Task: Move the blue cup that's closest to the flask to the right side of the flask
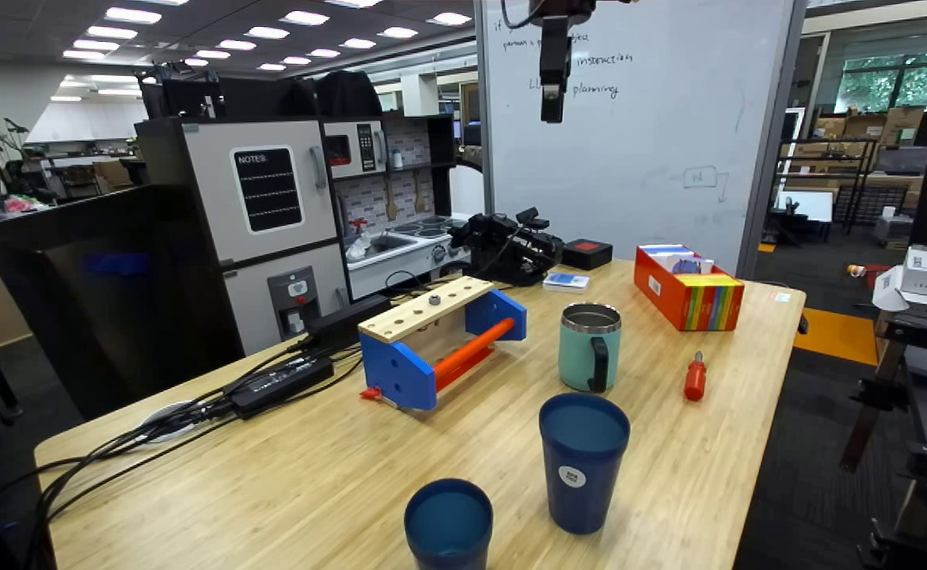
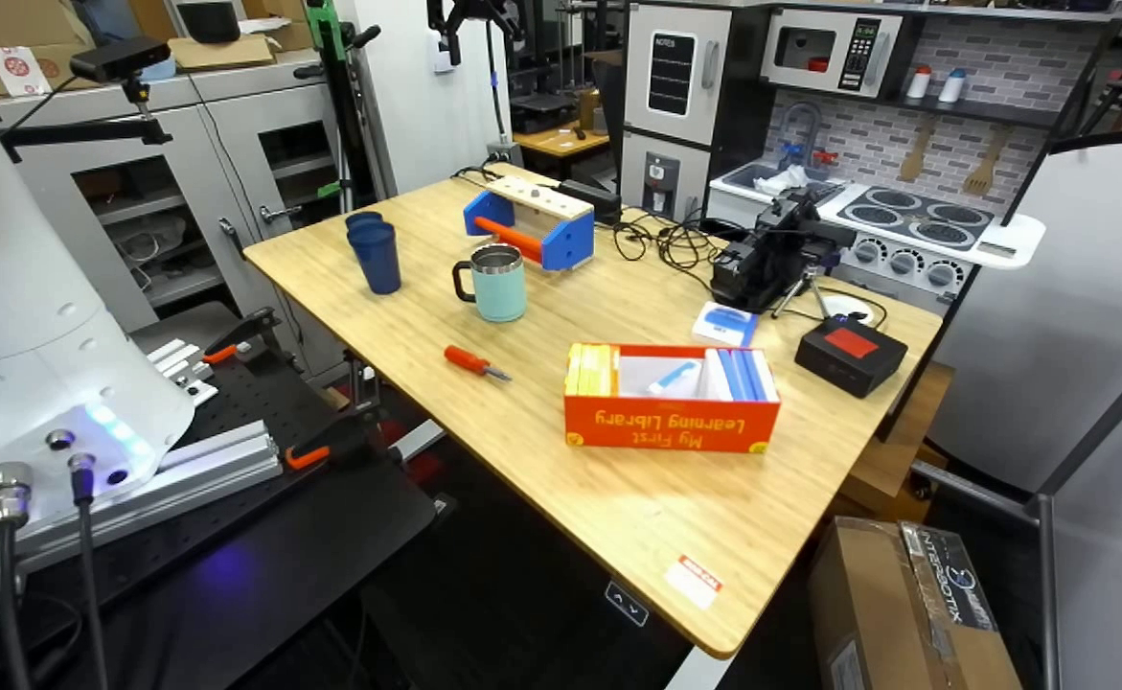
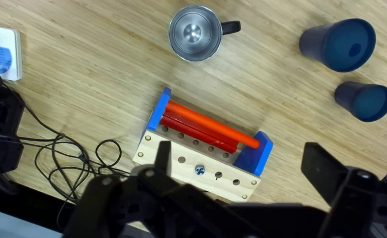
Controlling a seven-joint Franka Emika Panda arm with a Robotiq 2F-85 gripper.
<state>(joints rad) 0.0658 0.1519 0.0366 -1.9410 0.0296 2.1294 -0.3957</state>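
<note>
Navy tumbler [image 3: 337, 45] nearest the handled flask [image 3: 195, 33] stands below and beyond the spread, empty fingers [image 3: 325, 172]; centre over it, descending clear of its twin [image 3: 363, 100].

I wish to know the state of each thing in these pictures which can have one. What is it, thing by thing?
Tool, open, holding nothing
Flask, upright, uncovered, empty
Blue cup nearest the flask, upright, uncovered
Other blue cup, upright, uncovered
Screwdriver, lying on its side
Red box, open-topped, partly filled
Wooden bench, standing, one bolt in it
Black cables, loosely looped
Toy fridge, shut
Toy microwave, shut
Ceiling lights, lit
</note>
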